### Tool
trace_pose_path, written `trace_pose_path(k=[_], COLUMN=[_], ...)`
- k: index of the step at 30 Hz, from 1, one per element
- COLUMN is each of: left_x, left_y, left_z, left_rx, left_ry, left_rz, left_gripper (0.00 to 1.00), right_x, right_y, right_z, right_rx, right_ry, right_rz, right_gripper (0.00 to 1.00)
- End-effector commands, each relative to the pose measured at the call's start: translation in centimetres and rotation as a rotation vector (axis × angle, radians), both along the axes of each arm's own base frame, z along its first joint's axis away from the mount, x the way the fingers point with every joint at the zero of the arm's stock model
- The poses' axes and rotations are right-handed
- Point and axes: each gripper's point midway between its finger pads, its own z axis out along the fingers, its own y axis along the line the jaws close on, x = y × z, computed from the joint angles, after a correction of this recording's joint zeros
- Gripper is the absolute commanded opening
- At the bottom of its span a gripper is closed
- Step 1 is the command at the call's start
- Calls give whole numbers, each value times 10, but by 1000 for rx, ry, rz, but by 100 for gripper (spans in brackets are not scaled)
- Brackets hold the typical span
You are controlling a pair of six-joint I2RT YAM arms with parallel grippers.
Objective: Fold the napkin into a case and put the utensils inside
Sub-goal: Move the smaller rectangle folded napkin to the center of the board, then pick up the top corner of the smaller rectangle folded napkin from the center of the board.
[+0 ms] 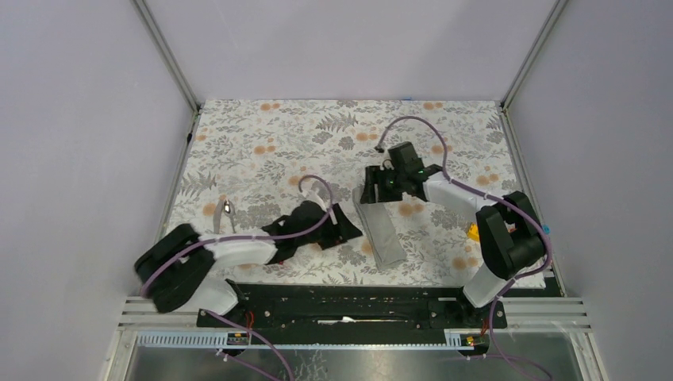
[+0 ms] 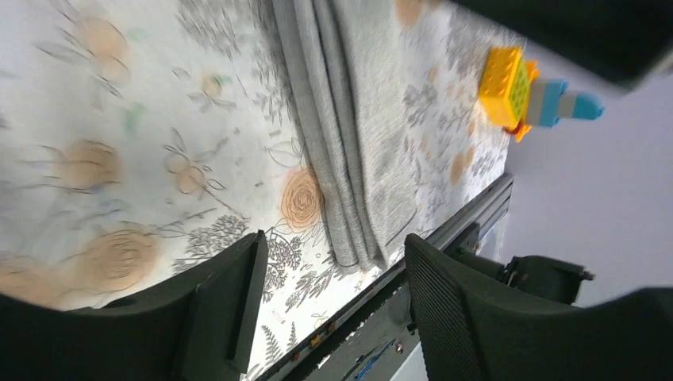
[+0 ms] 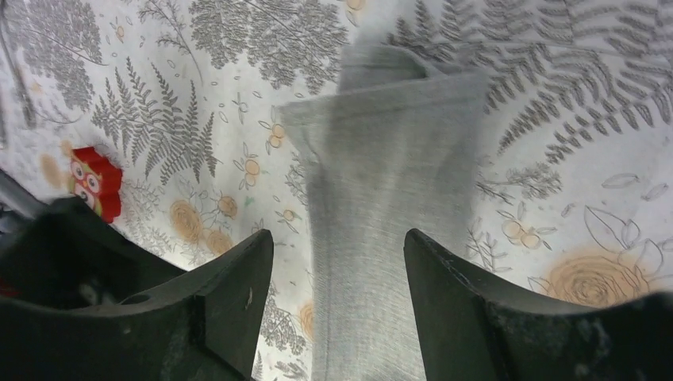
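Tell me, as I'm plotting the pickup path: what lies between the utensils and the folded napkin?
The left arm and its pincer stretch across that gap, over the floral cover, in the top view. A red owl toy shows between utensils and napkin.

You see plain pale lilac walls [image 1: 341, 40] filling the upper frame, evenly lit. Slim metal posts [image 1: 167, 55] slant down at upper left and upper right. A floral table cover [image 1: 262, 135] fills the centre, and a ribbed metal rail [image 1: 555, 311] crosses the bottom.

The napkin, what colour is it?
The napkin is plain light grey; best seen in the left wrist view.
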Motion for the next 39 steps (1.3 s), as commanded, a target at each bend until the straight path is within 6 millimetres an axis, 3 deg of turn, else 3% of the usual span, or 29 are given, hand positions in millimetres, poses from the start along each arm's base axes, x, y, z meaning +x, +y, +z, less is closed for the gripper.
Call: trace_pose_path(k=[1, 5, 9, 16, 21, 33, 38, 39], left_x=[23, 39, 46, 43, 41, 41, 42, 42], left_y=[49, 89, 112, 111, 111, 110, 111, 112], left_z=[30, 54, 70, 71, 73, 70, 69, 69], left_rx=[87, 149, 163, 120, 95, 72, 71, 71], left_ry=[-117, -197, -244, -255, -264, -255, -253, -254], left_rz=[54, 134, 193, 180, 176, 172, 179, 181], left_gripper=[71, 75, 77, 77, 77, 77, 77, 77], right_x=[21, 30, 38, 39, 35, 28, 29, 29], right_y=[13, 19, 25, 35, 38, 39, 42, 43], right_z=[17, 12, 6, -5, -11, -25, -22, -21], right_rx=[-174, -310, -446, -564, -623, -664, -654, -648], right_ry=[-195, -252, -299, -340, -348, -353, -369, -372], right_rz=[36, 41, 31, 19, 5, -9, -12, -12], right_gripper=[68, 66, 56, 54, 47, 52, 45, 38])
